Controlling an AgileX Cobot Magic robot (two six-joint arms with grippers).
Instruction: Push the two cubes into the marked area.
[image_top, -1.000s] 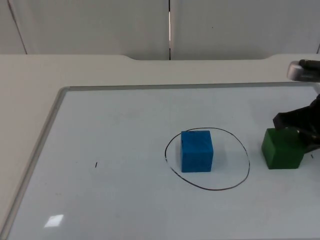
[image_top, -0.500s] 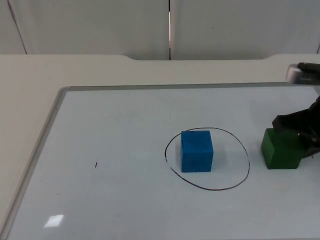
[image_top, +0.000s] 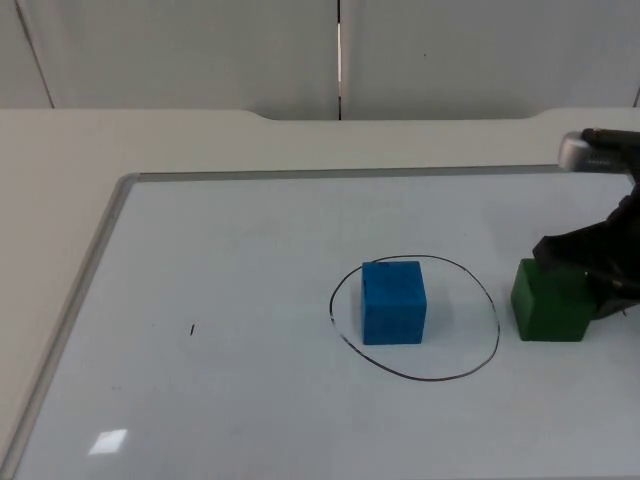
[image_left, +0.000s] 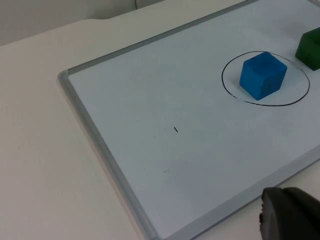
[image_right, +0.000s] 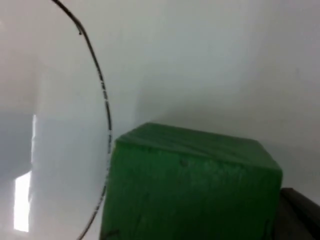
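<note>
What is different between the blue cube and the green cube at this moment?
The blue cube stands inside the drawn circle; the green cube is just outside it. The right gripper is against the green cube; nothing touches the blue one. Both are similar in size and rest on the whiteboard.

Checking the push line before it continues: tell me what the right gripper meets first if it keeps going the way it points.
The green cube, which sits directly ahead of the right gripper; contact looks likely already. Beyond it lies the drawn circle.
</note>
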